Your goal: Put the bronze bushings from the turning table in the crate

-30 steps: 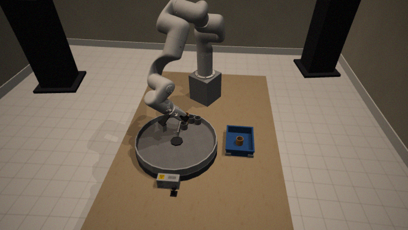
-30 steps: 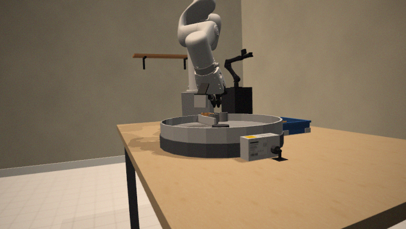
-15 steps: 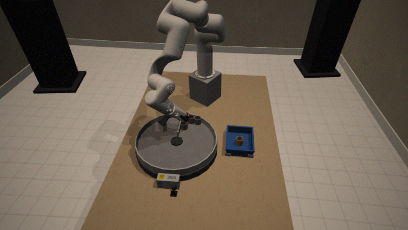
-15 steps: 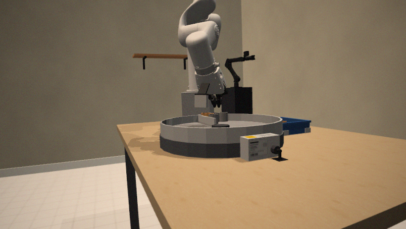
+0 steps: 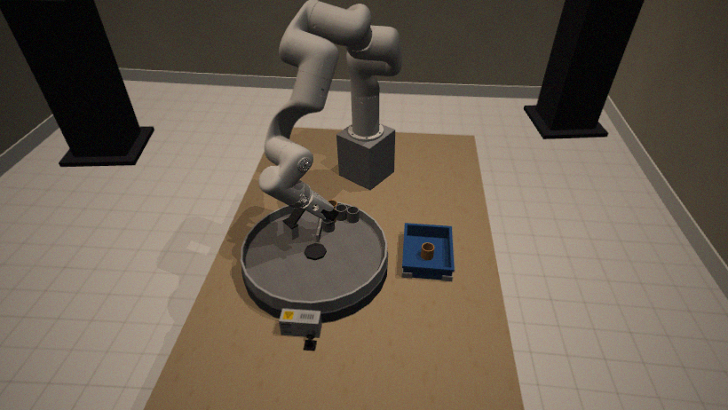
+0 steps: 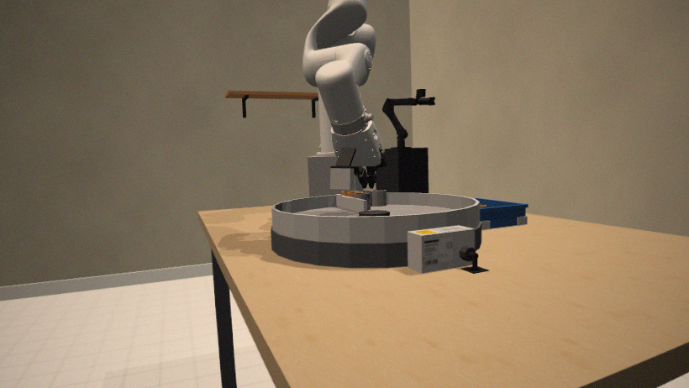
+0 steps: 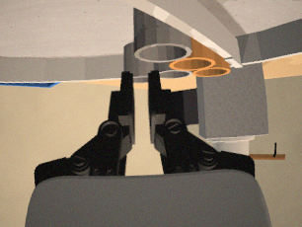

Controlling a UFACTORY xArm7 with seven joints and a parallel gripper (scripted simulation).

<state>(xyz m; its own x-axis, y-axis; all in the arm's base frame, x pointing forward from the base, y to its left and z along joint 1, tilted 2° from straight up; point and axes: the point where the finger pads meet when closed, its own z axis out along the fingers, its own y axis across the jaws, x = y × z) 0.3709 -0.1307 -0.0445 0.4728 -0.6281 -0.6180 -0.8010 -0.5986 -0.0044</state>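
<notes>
The grey turning table (image 5: 312,256) carries a cluster of bushings at its far rim. Steel bushings (image 5: 347,212) stand there, one more (image 5: 329,225) just below my fingers, and a bronze bushing (image 5: 332,203) peeks out behind them. In the wrist view a steel ring (image 7: 163,50) is right ahead of the fingertips, with bronze rings (image 7: 199,65) beside it. My gripper (image 5: 329,216) (image 7: 140,87) hangs just above this cluster, nearly shut with a narrow empty gap. The blue crate (image 5: 435,250) holds one bronze bushing (image 5: 427,250).
A dark hub (image 5: 314,251) sits at the table's centre and a thin bar (image 5: 319,230) rises from it towards the cluster. A grey control box (image 5: 300,322) stands in front of the turning table. The arm's pedestal (image 5: 365,155) is behind it.
</notes>
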